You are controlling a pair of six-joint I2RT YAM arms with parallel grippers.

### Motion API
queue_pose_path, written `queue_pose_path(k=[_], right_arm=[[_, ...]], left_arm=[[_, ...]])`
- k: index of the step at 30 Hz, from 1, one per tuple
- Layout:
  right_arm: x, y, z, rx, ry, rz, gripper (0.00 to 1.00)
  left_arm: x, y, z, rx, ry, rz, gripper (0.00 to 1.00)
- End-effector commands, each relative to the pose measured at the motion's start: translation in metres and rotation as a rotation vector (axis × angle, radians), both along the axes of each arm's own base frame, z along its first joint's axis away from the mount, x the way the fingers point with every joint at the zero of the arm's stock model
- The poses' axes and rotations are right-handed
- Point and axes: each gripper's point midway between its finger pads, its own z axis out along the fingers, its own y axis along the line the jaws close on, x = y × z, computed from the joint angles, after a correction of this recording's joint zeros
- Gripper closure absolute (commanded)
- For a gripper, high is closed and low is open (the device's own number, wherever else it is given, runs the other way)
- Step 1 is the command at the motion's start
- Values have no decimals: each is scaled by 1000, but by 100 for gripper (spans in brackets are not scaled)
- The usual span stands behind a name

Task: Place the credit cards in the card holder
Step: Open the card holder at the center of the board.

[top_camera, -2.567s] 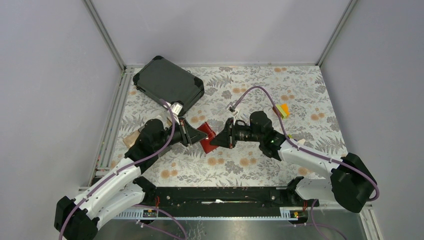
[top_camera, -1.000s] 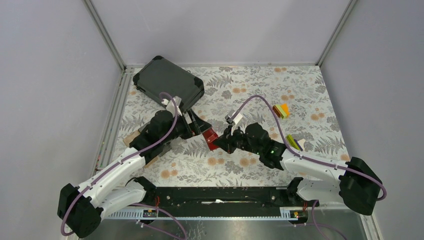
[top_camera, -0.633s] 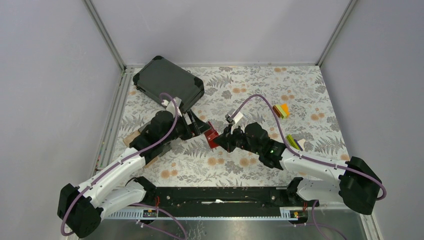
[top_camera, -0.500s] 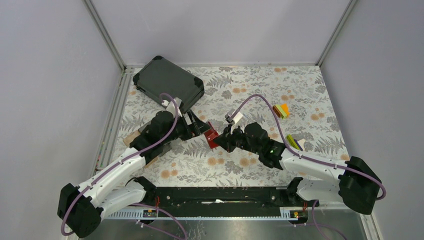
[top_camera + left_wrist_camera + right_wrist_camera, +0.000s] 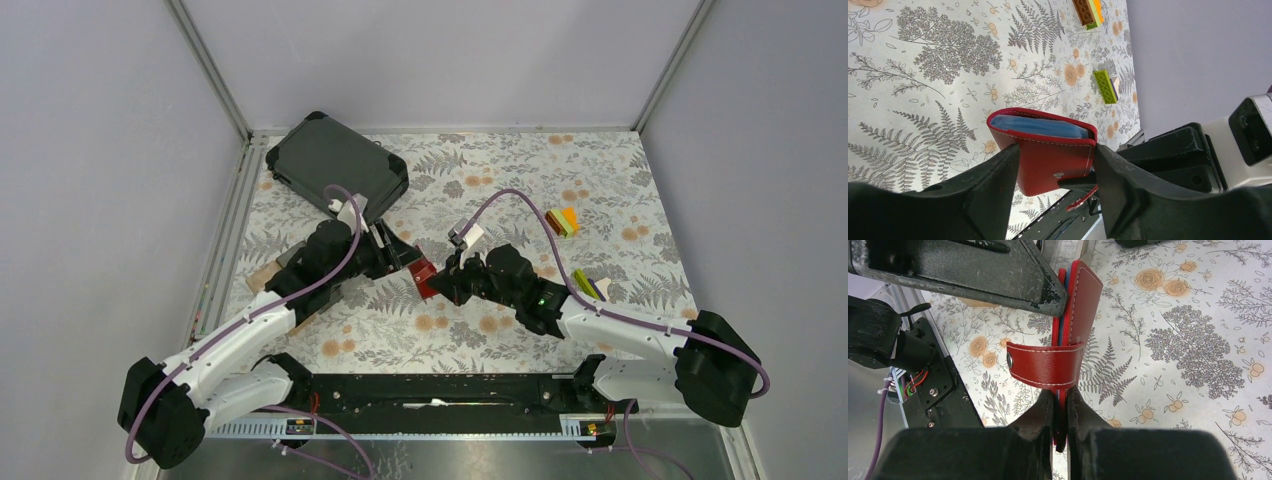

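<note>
The red card holder (image 5: 424,277) is held on edge just above the table's middle, between both grippers. In the left wrist view the card holder (image 5: 1048,160) is folded, with the edges of blue credit cards (image 5: 1038,127) showing in its top and its snap tab hanging loose below. My left gripper (image 5: 1055,152) spans it, one finger at each end. My right gripper (image 5: 1060,395) is shut on the card holder's (image 5: 1083,305) lower edge under the tab strap. From above, the left gripper (image 5: 405,262) and right gripper (image 5: 445,285) meet at it.
A large dark case (image 5: 338,165) lies at the back left. Small coloured blocks (image 5: 563,221) and a green block (image 5: 588,285) sit to the right. A wooden base (image 5: 262,278) pokes out from under the left arm. Metal rails border the patterned table.
The left gripper's jaws have opened and are now closing on the ends of the card holder. The right gripper keeps its grip, and both arms have barely shifted.
</note>
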Motion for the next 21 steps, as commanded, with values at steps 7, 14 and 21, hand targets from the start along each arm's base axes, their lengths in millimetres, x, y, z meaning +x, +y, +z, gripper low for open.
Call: queue_pose_path(k=[7,14,21], right_arm=[[9,10,35,90,-57,-28,100],[6,13,38,107,-60,-4,100],[7,13,19,18,-84,18,100]], left_arm=[[-1,-2,2,-31,-24,-6,52],[-2,-2,-6,-30,0,-1,50],[2,-8,0,-53,0,-8,15]])
